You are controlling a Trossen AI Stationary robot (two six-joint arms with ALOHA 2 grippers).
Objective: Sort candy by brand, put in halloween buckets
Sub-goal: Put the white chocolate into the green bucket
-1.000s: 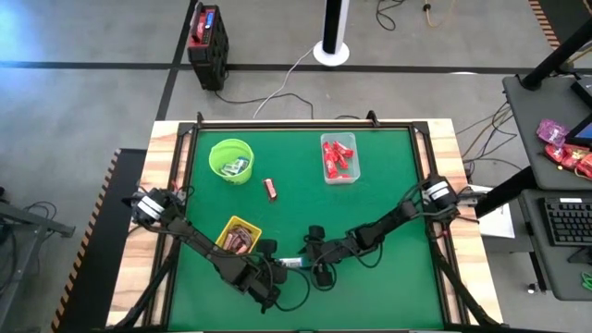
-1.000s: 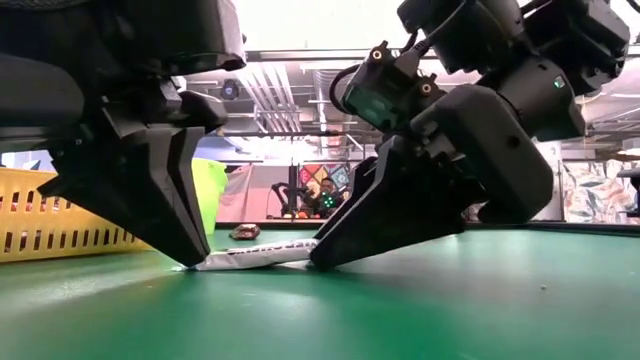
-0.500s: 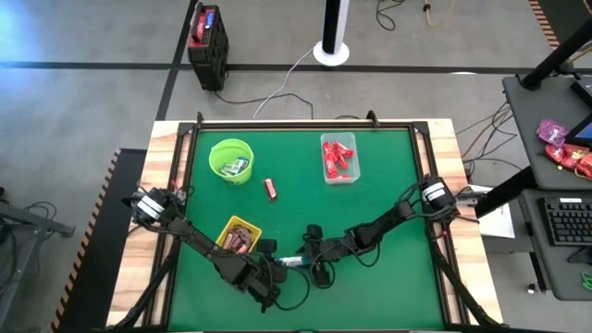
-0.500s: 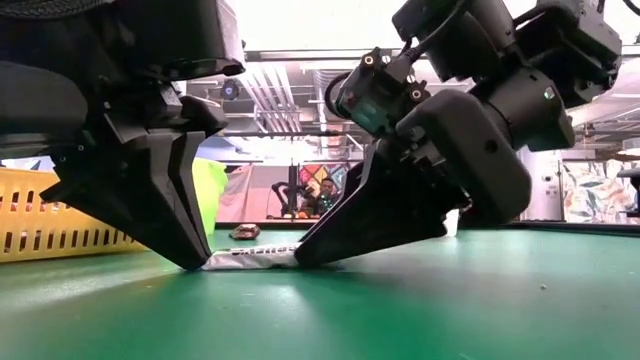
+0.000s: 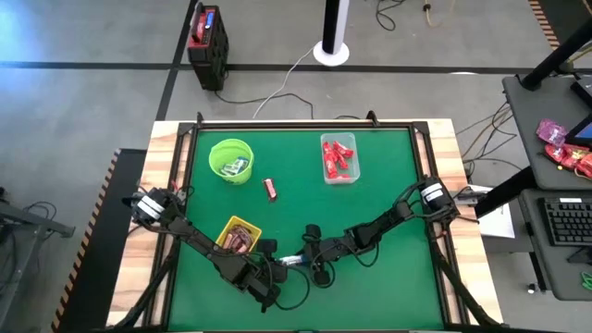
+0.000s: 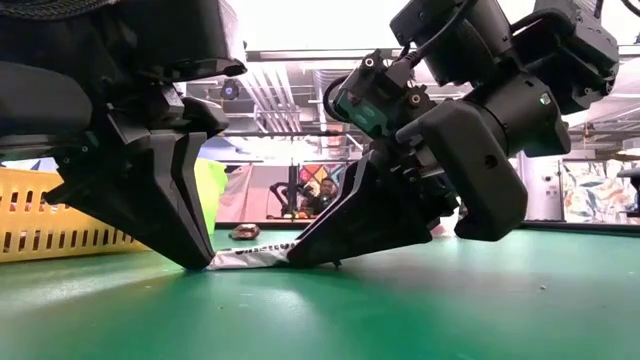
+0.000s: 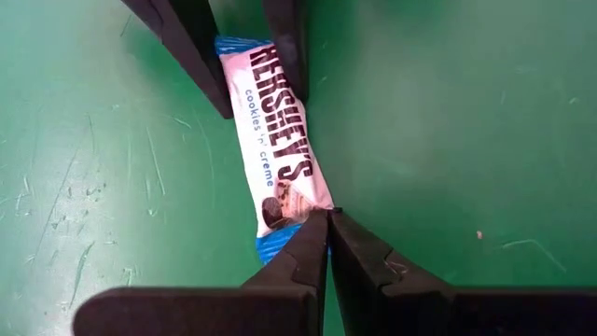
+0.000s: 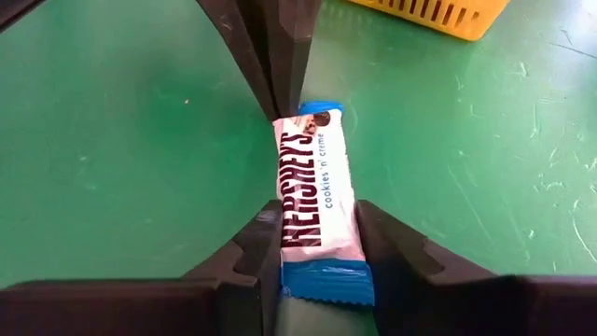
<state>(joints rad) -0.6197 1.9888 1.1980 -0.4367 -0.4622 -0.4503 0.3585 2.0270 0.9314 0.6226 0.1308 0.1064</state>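
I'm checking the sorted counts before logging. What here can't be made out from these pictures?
- High view: wrappers inside the round lime-green bucket and yellow rectangular basket are too small to count or read.
- High view: the blue-and-white candy bar is partly hidden between the left tool and right tool.
- Low view: the arms block the clear rectangular plastic tub.
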